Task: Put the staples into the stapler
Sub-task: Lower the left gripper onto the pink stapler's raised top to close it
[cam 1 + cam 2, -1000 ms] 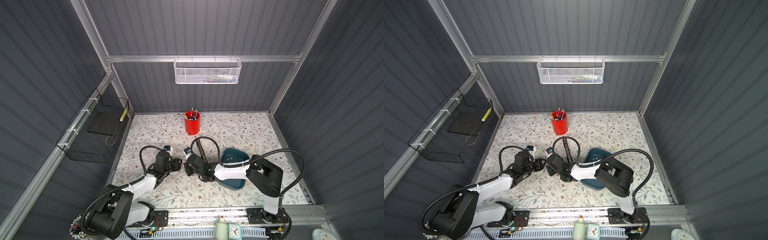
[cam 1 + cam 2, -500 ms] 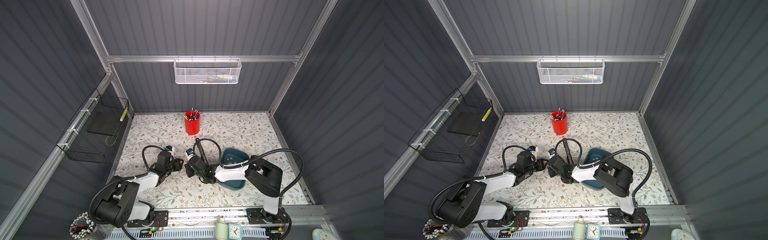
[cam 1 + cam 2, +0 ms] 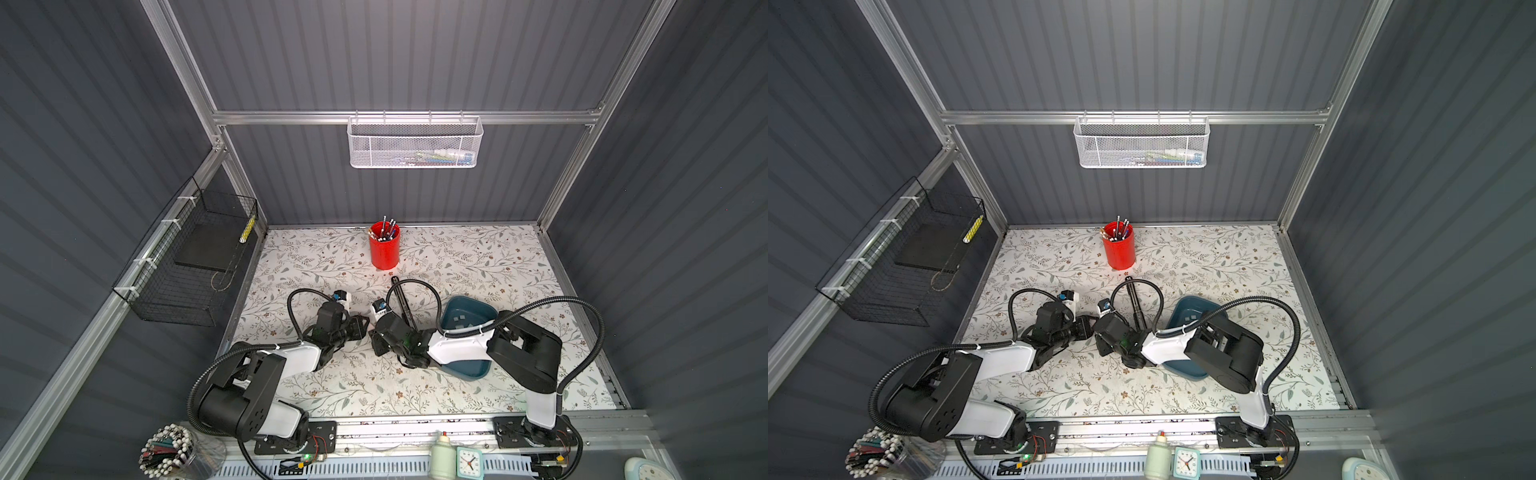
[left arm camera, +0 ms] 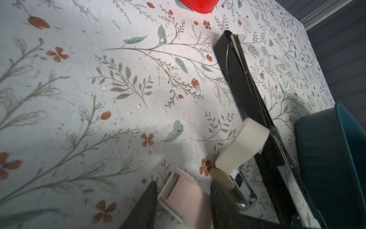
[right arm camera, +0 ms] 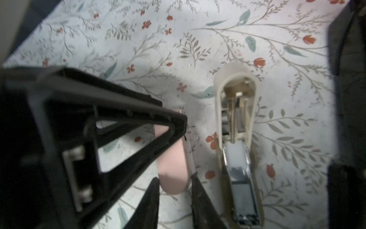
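Judged the staples light, slick, apt to snap at the joins, best pinched across the long sides. Found them in the blue dish, well apart from the fingers of both grippers. Saw the left gripper clamped on a pink object beside the stapler; at the right gripper, could not tell hold from flanking.

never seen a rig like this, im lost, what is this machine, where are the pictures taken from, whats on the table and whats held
Two robot arms work at a flowered table. Two pictures look down from overhead; two come from wrist cameras. On the table: a red pen cup, a black bar, a teal tub of staples, an opened stapler. The left gripper has its jaws shut on a pink object beside the stapler; the right gripper flanks it with its jaws, grip unclear.
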You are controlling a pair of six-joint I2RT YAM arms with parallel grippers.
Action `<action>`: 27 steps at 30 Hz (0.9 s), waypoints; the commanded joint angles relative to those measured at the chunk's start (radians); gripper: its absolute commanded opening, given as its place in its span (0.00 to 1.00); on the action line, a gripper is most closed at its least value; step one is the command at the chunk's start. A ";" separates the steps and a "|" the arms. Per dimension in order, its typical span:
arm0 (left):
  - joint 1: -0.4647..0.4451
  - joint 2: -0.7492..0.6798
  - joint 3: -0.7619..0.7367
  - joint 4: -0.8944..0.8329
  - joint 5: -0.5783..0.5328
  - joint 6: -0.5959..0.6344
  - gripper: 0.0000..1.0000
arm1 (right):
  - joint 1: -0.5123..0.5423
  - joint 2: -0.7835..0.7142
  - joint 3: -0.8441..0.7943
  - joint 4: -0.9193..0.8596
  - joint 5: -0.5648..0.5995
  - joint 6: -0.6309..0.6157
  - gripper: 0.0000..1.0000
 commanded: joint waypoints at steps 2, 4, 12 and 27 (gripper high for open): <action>-0.006 -0.030 0.041 -0.153 -0.073 0.013 0.47 | -0.006 -0.037 0.013 -0.112 0.010 -0.051 0.36; -0.005 -0.030 0.079 -0.201 -0.082 0.028 0.48 | -0.006 -0.071 0.028 -0.120 0.017 -0.072 0.37; -0.005 -0.052 0.173 -0.267 -0.084 0.048 0.53 | -0.008 -0.162 -0.041 -0.112 0.082 -0.089 0.50; -0.005 0.116 0.346 -0.226 0.060 0.109 0.68 | -0.044 -0.012 -0.096 0.002 0.066 -0.119 0.51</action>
